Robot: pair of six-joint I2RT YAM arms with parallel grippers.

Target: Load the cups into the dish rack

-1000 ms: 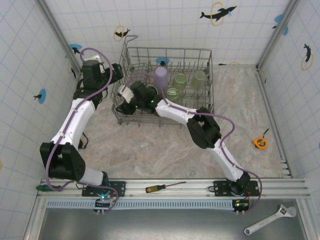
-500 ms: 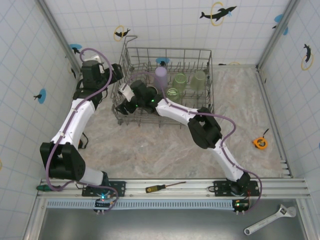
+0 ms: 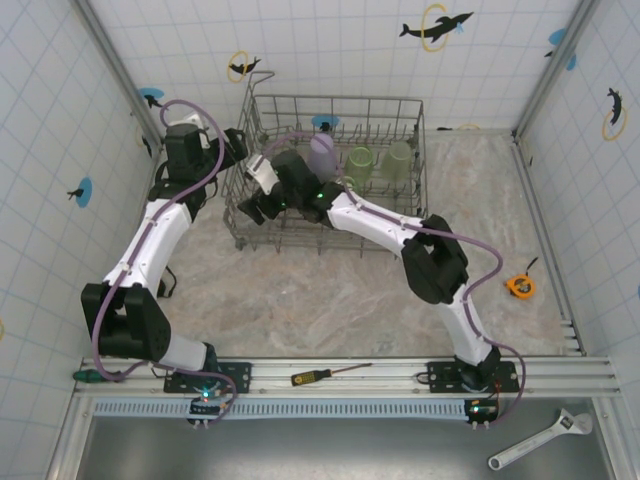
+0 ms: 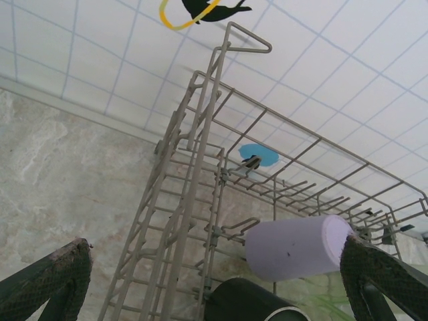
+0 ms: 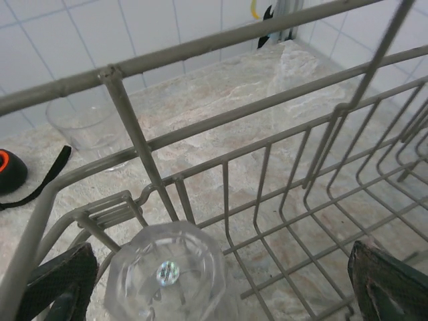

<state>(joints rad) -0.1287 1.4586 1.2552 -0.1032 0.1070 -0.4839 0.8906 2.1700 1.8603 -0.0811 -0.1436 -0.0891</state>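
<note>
Moved: right pincer has shifted toward the far side of the dish rack, along its left wall; the right elbow has swung outward.
Right pincer: fingers wide apart inside the dish rack, gripping nothing.
Left pincer: fingers wide apart, empty, just outside the dish rack's left wall.
Lavender cup: one, inside the dish rack near its far side.
Black mug: one, inside the dish rack, just beside the lavender cup.
Green tumblers: three counted from above in the dish rack, two side by side right of the lavender cup, the third nearer, by the right arm.
Inverted clear glass: one, base up in the dish rack, between the right pincer's fingers.
Second clear glass: one, on the worktop just outside the dish rack.
Screwdriver: one, well apart from the dish rack, near side.
Wrench: one, likewise.
</note>
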